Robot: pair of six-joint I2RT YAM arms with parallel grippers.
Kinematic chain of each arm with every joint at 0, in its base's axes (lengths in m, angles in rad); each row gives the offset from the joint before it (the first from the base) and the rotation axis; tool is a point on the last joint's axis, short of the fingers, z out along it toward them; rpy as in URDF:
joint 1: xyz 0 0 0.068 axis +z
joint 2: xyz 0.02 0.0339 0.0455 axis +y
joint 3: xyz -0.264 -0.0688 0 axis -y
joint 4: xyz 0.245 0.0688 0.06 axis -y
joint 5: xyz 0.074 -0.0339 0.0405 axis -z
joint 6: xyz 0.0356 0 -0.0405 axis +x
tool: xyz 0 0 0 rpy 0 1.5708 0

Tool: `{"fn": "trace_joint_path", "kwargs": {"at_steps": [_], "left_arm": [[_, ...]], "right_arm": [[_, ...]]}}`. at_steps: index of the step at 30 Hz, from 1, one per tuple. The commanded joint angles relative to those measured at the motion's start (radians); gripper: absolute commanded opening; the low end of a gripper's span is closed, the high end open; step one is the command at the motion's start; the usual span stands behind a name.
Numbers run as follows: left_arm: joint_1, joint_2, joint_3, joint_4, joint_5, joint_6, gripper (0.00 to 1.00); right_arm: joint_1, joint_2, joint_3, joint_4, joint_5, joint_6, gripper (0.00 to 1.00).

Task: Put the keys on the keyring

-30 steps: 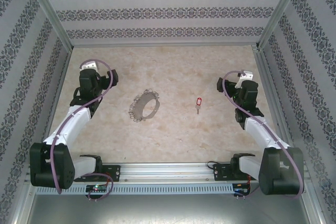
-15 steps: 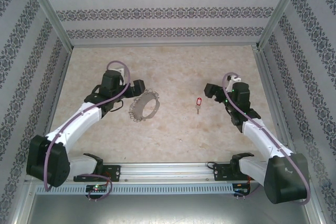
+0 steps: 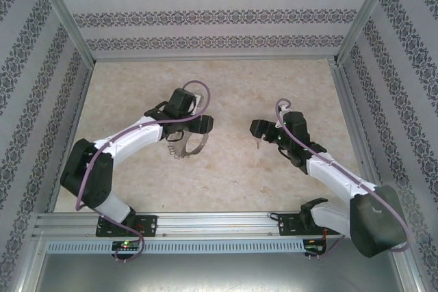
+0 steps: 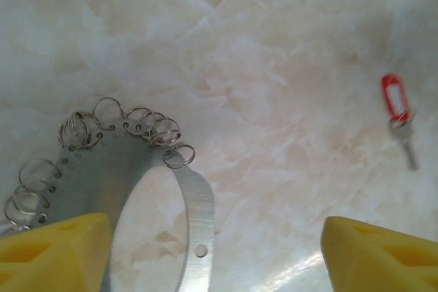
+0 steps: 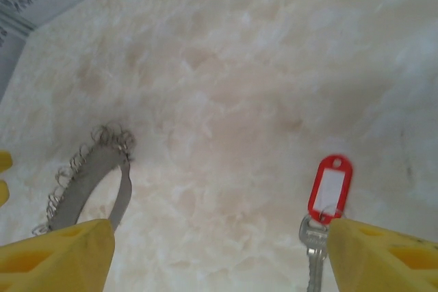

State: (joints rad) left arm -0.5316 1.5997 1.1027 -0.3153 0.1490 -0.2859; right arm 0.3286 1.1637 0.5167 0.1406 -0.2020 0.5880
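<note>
Grey keyring (image 4: 195, 203) | left end effector (image 4: 217, 256) arrived above, open | right end effector (image 5: 219, 258) over key (image 5: 330, 189), open

Pale marbled table (image 4: 260, 46) seen from close above. Left gripper (image 4: 217, 254) spread wide, one yellow fingertip (image 4: 55, 247) low at the left and the other low at the right. Between them, toward the left, the keyring (image 4: 195, 203): a flat grey band (one small hole near the bottom) fringed along its far rim with small wire rings (image 4: 147, 124). Left pad overlapping the band; not touching. Well apart to the right, a small silver key (image 4: 400, 120) lying flat, red tag at its far end.
</note>
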Motion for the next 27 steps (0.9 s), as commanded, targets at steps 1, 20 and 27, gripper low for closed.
{"fn": "trace_joint_path", "kwargs": {"at_steps": [1, 20, 27], "left_arm": [[-0.038, 0.053, 0.071, -0.121, -0.059, 0.095, 0.72], [-0.145, 0.304, 0.328, -0.355, -0.286, 0.196, 0.34], [-0.146, 0.360, 0.349, -0.361, -0.315, 0.214, 0.28]], "right_arm": [[0.023, 0.049, -0.013, 0.011, -0.012, 0.068, 0.79], [0.092, 0.116, -0.007, 0.072, 0.091, 0.159, 0.80], [0.092, 0.126, -0.013, 0.083, 0.102, 0.165, 0.81]]}}
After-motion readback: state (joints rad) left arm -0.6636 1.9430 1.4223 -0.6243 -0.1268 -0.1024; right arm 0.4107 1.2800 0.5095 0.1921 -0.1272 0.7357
